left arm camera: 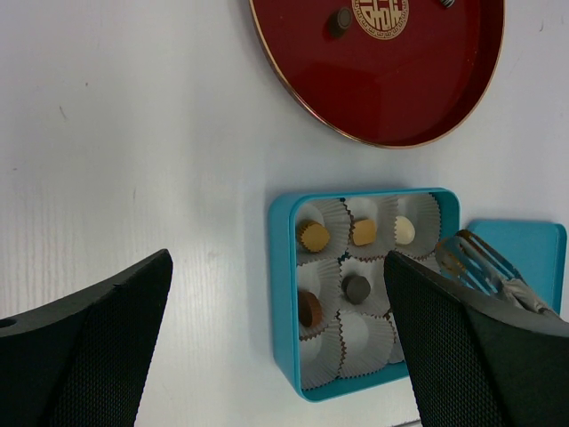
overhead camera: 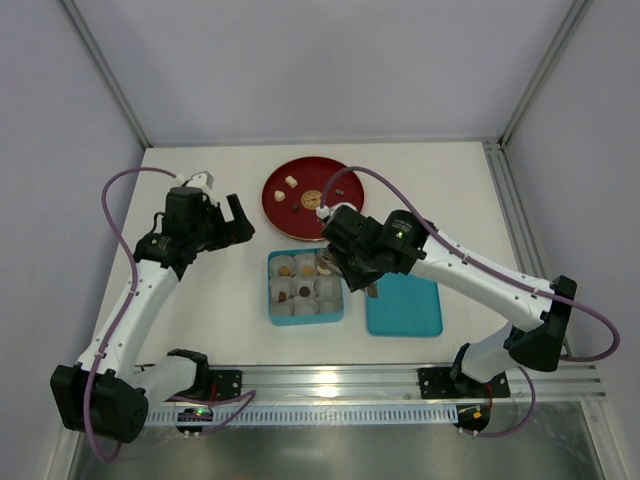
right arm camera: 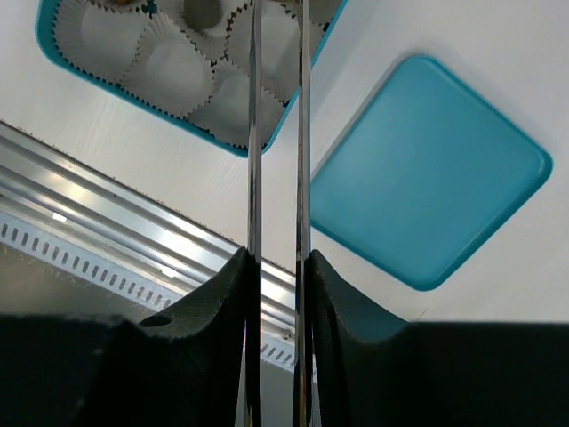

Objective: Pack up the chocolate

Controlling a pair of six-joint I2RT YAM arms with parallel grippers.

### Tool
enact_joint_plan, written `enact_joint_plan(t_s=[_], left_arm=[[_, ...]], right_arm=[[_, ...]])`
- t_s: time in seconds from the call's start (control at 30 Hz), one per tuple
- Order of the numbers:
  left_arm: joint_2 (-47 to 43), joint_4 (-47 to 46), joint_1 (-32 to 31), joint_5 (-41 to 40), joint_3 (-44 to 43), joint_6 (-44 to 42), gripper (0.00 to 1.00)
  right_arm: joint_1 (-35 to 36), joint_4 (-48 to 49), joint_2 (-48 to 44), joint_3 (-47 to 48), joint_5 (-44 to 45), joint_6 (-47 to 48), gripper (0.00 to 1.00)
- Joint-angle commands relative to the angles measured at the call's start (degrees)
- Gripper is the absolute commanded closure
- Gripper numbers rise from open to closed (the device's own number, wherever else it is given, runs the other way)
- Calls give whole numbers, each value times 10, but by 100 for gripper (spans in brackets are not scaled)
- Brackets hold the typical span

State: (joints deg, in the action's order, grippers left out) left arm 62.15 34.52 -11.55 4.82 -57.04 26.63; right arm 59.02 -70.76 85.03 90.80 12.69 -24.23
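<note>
Chocolate pieces [left arm camera: 312, 237] sit in paper cups [left arm camera: 364, 342] of the teal box [left arm camera: 281, 294] in the middle of the counter [left arm camera: 133, 133]; others lie on the red plate [left arm camera: 400, 89] nearer the far edge. Left jaws stand wide apart, empty, left of the box; right jaws clamp tongs [right arm camera: 255, 133] at its right edge.

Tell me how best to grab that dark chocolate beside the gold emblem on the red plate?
Pinch its opposite sides, coming straight down from above. The dark chocolate is a squat round piece sitting flat on the red plate, apart from the others; the plate's rim would likely hinder a sideways approach. The thin tongs suit its tiny size.
</note>
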Motion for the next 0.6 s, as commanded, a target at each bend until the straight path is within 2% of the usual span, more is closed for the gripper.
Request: enact_joint_plan(t_s=[0.0,0.57], left_arm=[[0,-17,4,10,-1,2,0],[-4,-17,3,9,2,2,0]], right_arm=[[20,20,-30,-26,7,-35,67],[55,41,-50,-97,0,-71,67]])
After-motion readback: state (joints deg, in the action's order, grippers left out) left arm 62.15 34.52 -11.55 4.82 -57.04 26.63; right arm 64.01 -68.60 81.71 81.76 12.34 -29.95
